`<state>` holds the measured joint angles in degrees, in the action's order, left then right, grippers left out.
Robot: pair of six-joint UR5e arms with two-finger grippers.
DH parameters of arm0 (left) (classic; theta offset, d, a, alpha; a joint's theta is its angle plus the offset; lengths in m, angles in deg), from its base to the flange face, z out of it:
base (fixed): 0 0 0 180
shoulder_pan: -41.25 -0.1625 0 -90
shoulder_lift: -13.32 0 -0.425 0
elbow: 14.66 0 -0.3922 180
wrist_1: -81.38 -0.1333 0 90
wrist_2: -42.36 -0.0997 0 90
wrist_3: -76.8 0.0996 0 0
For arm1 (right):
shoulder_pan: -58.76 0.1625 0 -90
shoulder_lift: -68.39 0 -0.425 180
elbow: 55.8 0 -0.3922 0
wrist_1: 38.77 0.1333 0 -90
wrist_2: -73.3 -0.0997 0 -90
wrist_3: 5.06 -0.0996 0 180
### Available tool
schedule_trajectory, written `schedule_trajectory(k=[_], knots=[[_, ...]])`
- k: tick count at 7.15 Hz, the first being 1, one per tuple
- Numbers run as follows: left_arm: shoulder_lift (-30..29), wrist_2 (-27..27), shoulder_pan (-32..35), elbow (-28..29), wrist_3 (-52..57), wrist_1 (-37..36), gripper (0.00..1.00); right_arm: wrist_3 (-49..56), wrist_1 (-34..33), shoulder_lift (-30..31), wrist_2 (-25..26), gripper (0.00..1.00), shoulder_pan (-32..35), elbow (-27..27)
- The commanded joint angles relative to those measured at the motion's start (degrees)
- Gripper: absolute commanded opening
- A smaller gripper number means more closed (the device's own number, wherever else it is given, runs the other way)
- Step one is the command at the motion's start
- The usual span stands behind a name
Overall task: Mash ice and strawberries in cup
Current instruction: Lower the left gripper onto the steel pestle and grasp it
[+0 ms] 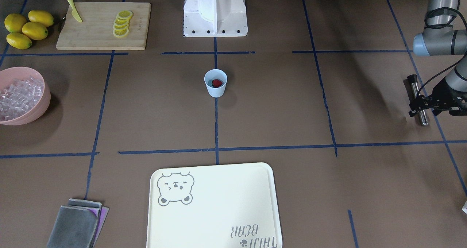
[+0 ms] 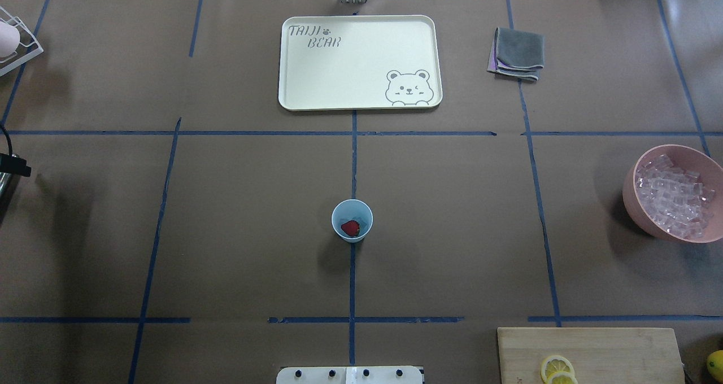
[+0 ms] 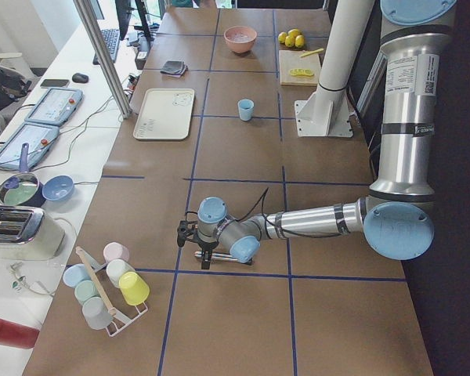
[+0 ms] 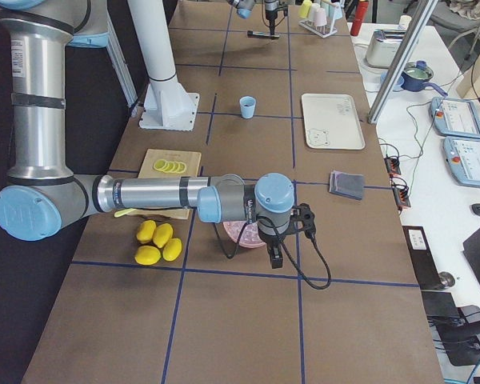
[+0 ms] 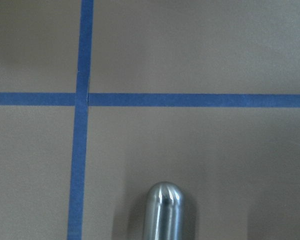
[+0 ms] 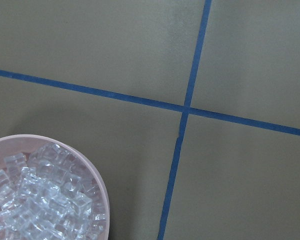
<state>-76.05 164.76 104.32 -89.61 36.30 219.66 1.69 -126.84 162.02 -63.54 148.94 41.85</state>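
You see the cup [image 2: 352, 220] standing upright near the centre of the bench [image 2: 226, 231], on the blue tape line that runs down the middle of the overhead view. Its long axis is vertical, with the wider mouth on top and open. The strawberry [image 2: 350, 228] lies on the bottom of the cup. In the front-facing view its green end seems to point to the left of the frame. I cannot tell if any cube lies beside it.

The ice [image 1: 16, 95] is heaped in the pink bowl [image 1: 36, 113], at the left edge of the front-facing view and well apart from the cup.

The left tool [image 1: 416, 105] is at the right edge of that same view, low over a metal rod [image 1: 420, 111]. The rod lies flat on the bench and its long axis runs from top to bottom of the frame, a little tilted. The black fingers sit around the middle of the rod, wide open and not pressing it. The left wrist view shows you only the rounded end of the rod at the bottom centre.

The right tool [image 4: 276, 256] hangs just beside the pink bowl, pointing down. Only the side view shows it, and it is wide open.

The tray [image 2: 339, 73] lies beyond the cup, at the top centre of the overhead view.
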Motion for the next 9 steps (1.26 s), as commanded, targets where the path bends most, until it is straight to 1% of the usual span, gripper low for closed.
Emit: schedule_trajectory(k=[1,3,5,6,7,8,9], knots=[[0.16,-0.14,-0.32,-0.02,0.07,0.07,0.99,-0.15,0.00,0.07,0.00,0.99,0.00,0.00],[0.60,-0.14,-0.32,0.06,0.33,0.85,0.72,-0.15,0.00,-0.02,0.00,0.99,0.00,0.00],[0.86,-0.05,-0.23,0.06,0.42,1.30,0.38,-0.15,0.00,-0.20,0.09,0.99,0.00,0.00],[0.87,-0.05,-0.23,-0.02,0.42,1.38,0.19,-0.15,0.00,-0.20,0.09,0.99,0.00,0.00],[0.87,-0.05,-0.23,0.06,0.42,1.91,0.06,-0.24,0.00,-0.20,0.09,0.99,0.00,0.00],[0.87,0.03,-0.06,-0.29,0.42,1.83,0.00,-0.15,0.00,-0.20,0.09,0.99,0.00,0.00],[0.87,0.73,0.03,-0.81,0.42,1.65,0.00,-0.15,0.00,-0.20,0.09,0.99,0.00,0.00]])
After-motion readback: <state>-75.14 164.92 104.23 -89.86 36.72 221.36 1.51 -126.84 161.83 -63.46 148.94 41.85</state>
